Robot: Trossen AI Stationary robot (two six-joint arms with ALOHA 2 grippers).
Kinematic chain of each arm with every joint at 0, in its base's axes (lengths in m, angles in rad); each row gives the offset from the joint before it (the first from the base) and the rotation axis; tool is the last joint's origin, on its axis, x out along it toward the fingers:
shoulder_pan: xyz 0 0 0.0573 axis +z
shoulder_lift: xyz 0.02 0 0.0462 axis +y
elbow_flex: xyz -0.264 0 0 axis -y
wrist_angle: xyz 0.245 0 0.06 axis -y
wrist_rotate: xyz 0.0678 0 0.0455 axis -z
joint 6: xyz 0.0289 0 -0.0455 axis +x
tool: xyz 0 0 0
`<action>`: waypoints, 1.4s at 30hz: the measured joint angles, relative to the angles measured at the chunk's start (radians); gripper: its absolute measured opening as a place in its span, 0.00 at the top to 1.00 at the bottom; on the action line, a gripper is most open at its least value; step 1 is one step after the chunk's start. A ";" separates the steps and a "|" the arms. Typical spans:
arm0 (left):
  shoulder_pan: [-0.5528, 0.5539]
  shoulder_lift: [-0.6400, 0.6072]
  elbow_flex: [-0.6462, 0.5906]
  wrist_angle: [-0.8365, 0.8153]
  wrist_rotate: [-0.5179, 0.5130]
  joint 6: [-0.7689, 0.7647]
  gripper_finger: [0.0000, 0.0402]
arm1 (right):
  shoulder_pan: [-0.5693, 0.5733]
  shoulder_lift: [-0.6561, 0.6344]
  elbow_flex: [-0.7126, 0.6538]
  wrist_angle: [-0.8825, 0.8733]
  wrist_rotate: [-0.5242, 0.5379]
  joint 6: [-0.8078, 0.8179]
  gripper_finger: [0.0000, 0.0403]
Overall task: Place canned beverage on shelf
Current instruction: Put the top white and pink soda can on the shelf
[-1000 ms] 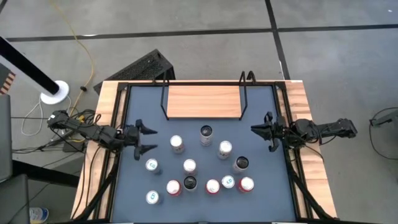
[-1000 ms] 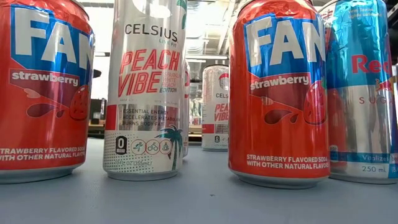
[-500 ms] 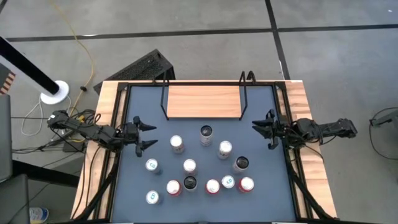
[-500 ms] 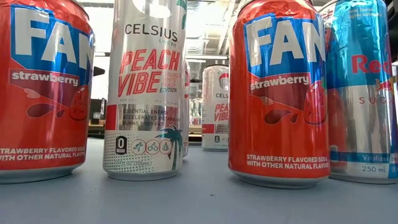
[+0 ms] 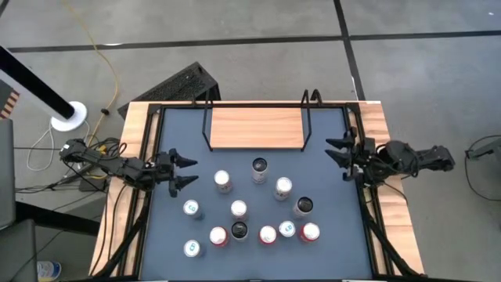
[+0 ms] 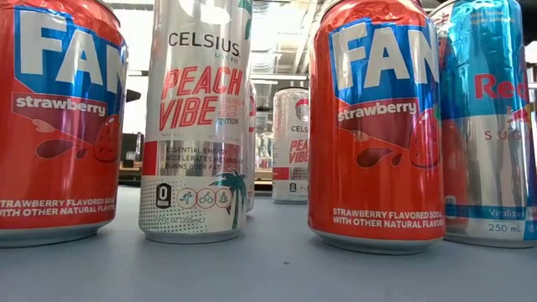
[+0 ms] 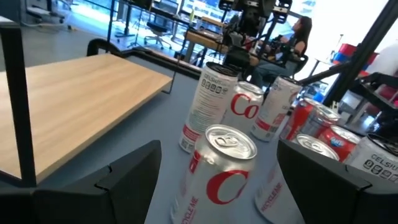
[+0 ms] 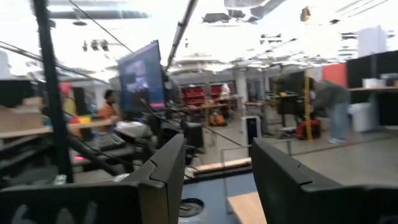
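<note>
Meanwhile shelf bare, both grippers' jaws parted

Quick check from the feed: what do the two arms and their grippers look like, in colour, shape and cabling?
Both arms are dark, nearly black, slim and jointed. The left gripper and the right gripper each end in two pointed dark fingers. In the wrist views the fingers are broad, flat, matte black slabs. Thin black cables trail beside the left arm. No markings are visible.

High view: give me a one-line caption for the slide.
Both open grippers, left and right, flank upright cans below an empty shelf.
</note>
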 joint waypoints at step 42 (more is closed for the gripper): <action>0.001 0.000 0.402 -0.565 -0.099 -0.010 0.23 | 0.006 0.997 0.682 -0.287 0.051 -0.046 0.43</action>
